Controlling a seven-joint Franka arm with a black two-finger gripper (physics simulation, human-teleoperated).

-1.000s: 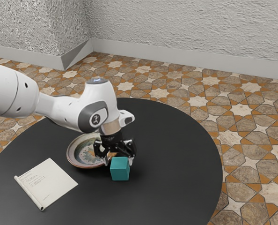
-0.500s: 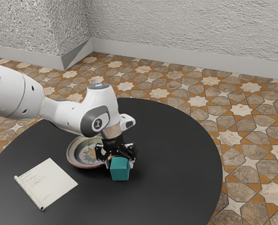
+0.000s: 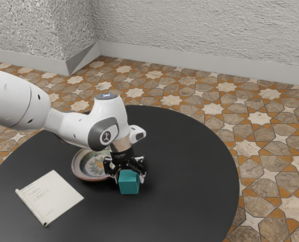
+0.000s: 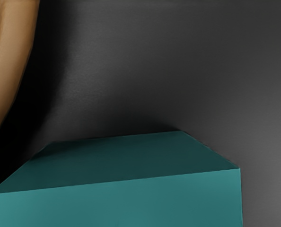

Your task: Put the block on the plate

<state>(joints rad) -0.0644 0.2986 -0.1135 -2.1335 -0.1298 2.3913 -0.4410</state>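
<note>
The tool (image 3: 130,178) was spread astride the block (image 3: 129,185), which sat beside the plate (image 3: 92,162), toward the surface's (image 3: 195,171) edge at the exterior view's right; closing off-centre risked twisting it or shoving it plateward.

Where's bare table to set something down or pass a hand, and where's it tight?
Widest: the table from the block to the rim on the exterior view's right. Another lies between notepad and block, toward the camera. Crowded: the gripper sits around the block, plate close beside; likely little room for a hand there.
</note>
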